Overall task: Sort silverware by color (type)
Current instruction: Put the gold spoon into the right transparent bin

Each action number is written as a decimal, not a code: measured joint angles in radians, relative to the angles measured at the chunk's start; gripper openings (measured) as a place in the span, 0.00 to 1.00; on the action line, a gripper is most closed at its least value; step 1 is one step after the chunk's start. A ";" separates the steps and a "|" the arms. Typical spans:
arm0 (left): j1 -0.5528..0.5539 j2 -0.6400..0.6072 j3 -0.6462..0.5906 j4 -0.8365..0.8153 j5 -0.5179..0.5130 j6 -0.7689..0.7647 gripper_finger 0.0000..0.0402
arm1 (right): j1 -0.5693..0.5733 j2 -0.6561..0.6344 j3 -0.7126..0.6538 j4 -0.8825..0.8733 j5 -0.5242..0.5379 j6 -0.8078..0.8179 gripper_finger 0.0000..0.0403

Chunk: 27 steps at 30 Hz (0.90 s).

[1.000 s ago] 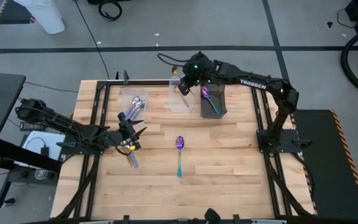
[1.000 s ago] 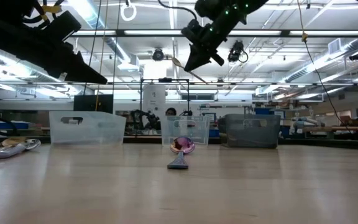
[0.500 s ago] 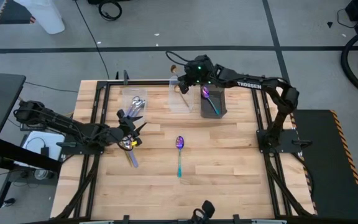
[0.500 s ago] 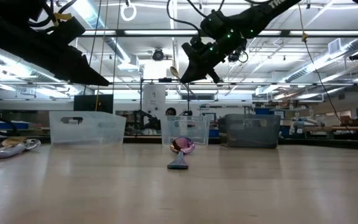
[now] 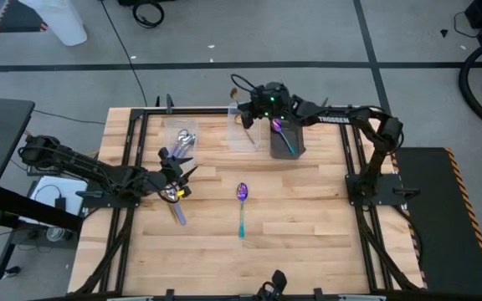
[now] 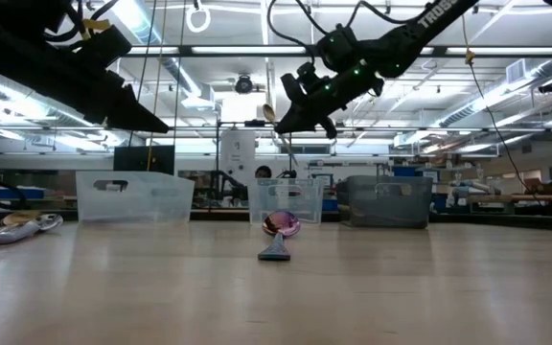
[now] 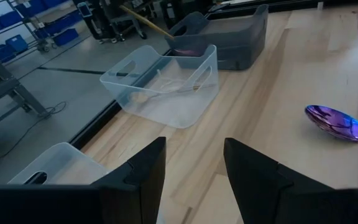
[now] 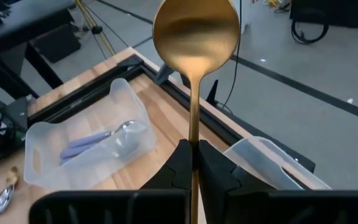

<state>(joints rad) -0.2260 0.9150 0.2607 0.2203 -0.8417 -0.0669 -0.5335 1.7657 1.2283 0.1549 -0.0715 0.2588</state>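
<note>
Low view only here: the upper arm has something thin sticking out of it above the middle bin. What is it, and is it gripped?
Observer: A gold spoon; the right gripper is shut on its handle.
Operator: What is in the far left bin?
Observer: The high view shows silver spoons lying in that clear bin.
Operator: And the dark bin?
Observer: One purple-blue spoon lies inside the dark bin.
Operator: The other arm?
Observer: The left gripper is open, well above the table's left.

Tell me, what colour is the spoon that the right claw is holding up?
Gold. The spoon shows best in the right wrist view, pinched in the right claw.
</note>
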 joint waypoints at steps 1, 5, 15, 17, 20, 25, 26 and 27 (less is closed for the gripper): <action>0.000 0.000 0.000 0.000 0.000 0.000 0.43 | 0.000 0.000 -0.010 0.010 0.000 0.001 0.04; 0.000 0.000 0.000 0.000 0.001 0.000 0.43 | 0.000 0.000 -0.058 0.055 0.016 0.033 0.04; 0.000 0.000 0.000 0.000 0.001 -0.001 0.43 | 0.012 0.000 -0.141 0.087 0.045 0.109 0.04; 0.000 0.000 0.000 0.000 0.001 -0.001 0.43 | 0.020 0.000 -0.141 0.093 0.045 0.109 0.04; 0.000 0.000 0.000 0.001 0.001 -0.002 0.43 | 0.035 0.017 -0.140 0.097 0.052 0.108 0.04; -0.002 0.000 0.000 0.003 0.002 -0.006 0.43 | 0.044 0.065 -0.140 0.098 0.053 0.117 0.04; -0.001 0.000 0.000 0.003 0.002 -0.009 0.43 | 0.043 0.073 -0.138 0.102 0.054 0.123 0.04; -0.002 0.000 0.000 0.002 0.002 -0.014 0.43 | 0.043 0.082 -0.138 0.100 0.058 0.129 0.04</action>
<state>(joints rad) -0.2278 0.9146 0.2604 0.2226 -0.8394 -0.0812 -0.4904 1.8481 1.0901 0.2550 -0.0138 0.3878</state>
